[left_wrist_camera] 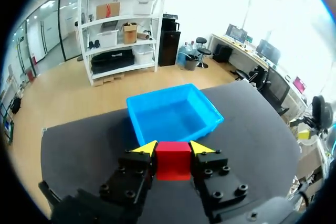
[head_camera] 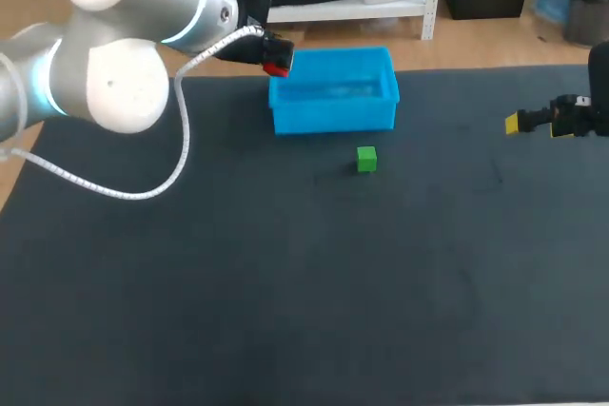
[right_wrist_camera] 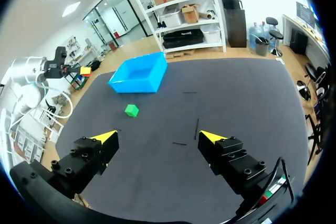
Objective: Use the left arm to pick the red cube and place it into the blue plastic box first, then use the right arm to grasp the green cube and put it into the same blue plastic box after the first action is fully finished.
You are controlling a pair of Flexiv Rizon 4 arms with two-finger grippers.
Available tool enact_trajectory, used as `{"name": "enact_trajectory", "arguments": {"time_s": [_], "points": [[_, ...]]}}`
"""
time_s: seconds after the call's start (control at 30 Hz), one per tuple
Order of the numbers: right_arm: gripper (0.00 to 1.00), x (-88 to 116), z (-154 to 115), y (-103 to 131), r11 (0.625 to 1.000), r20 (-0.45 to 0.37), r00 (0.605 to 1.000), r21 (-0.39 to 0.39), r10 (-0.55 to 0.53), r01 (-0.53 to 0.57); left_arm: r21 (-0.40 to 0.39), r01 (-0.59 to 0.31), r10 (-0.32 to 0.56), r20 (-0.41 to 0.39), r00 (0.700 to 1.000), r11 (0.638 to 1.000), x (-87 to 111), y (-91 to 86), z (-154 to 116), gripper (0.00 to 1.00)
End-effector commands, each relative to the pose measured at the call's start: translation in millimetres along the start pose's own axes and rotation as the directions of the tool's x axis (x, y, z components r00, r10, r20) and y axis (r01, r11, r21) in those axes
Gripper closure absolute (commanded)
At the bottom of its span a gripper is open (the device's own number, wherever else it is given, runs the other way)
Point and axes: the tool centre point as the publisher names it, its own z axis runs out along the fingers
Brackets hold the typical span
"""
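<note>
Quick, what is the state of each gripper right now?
Left gripper: shut on the red cube.
Right gripper: open, holding nothing.

Likely a robotics lab: my left arm [head_camera: 124,54] and right arm [head_camera: 571,119] flank a dark-matted table [head_camera: 285,292].

The surface [head_camera: 285,311] is covered edge to edge in a dark charcoal, matte material. A few short, thin black lines [right_wrist_camera: 197,127] lie near its middle, apart from each other, at differing angles; whether marks or loose bits is unclear.
</note>
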Motion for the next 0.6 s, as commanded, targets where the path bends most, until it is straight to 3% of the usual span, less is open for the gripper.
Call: {"name": "enact_trajectory", "arguments": {"time_s": [0.03, 0.6], "points": [[0.0, 0, 0, 0, 1.0, -0.002, 1.0, 0.0, 0.0, 0.0, 0.038, -0.012, 0.012, -0.017, 1.0, 0.999, -19.1, 7.0, 46, 1.0], [0.0, 0, 0, 0, 1.0, -0.002, 1.0, 0.0, 0.0, 0.0, 0.048, -0.003, 0.007, -0.076, 0.997, 0.999, -21.4, 13.2, 116, 1.0]]}}
